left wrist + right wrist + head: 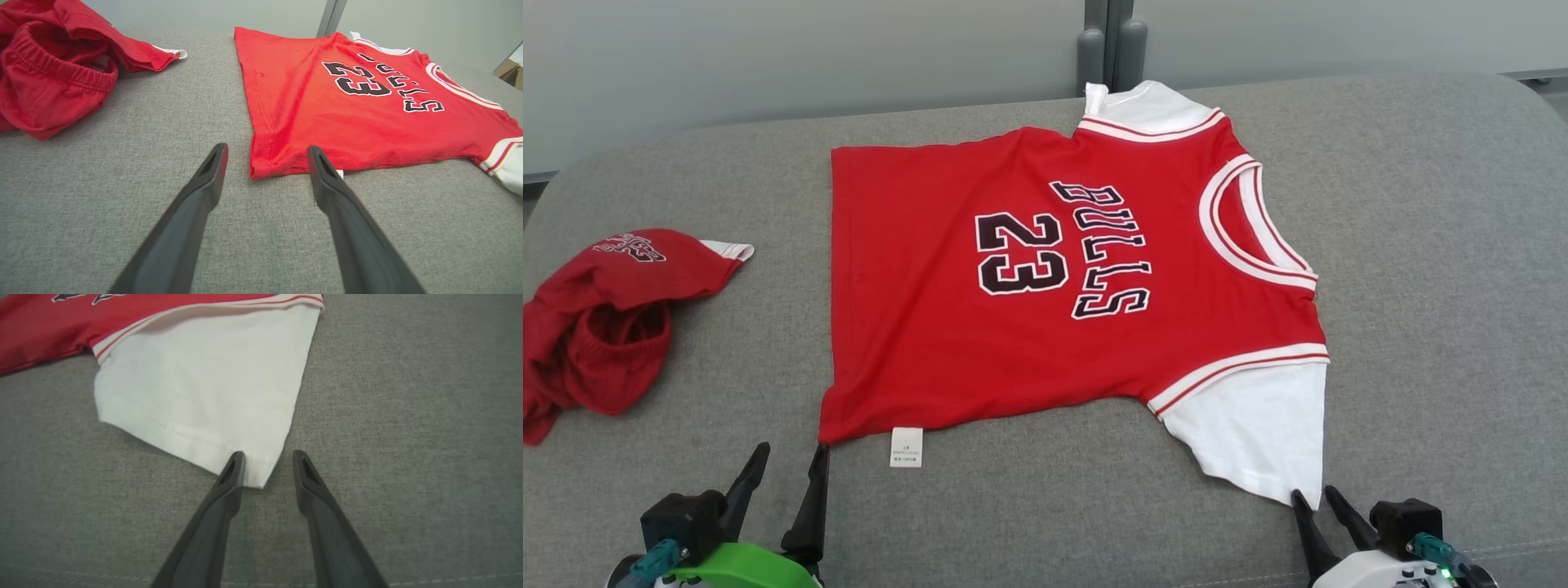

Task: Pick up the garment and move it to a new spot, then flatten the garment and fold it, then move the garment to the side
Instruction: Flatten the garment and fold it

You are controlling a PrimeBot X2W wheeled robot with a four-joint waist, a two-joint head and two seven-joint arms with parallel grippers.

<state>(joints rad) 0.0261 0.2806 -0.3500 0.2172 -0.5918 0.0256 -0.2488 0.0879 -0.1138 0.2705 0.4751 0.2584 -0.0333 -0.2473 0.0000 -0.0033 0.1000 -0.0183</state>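
The garment, a red jersey with "BULLS 23" and white sleeves, lies spread flat on the grey cushion, neck to the right. My left gripper stands open at the jersey's near left hem corner, which lies between the fingertips in the left wrist view, where the gripper is wide apart. My right gripper is at the tip of the near white sleeve. In the right wrist view its fingers are narrowly apart, with the sleeve's pointed corner between them, not pinched.
A crumpled red pair of shorts lies at the cushion's left end, also in the left wrist view. A white care label sticks out from the jersey's near hem. A grey wall and post stand behind the cushion.
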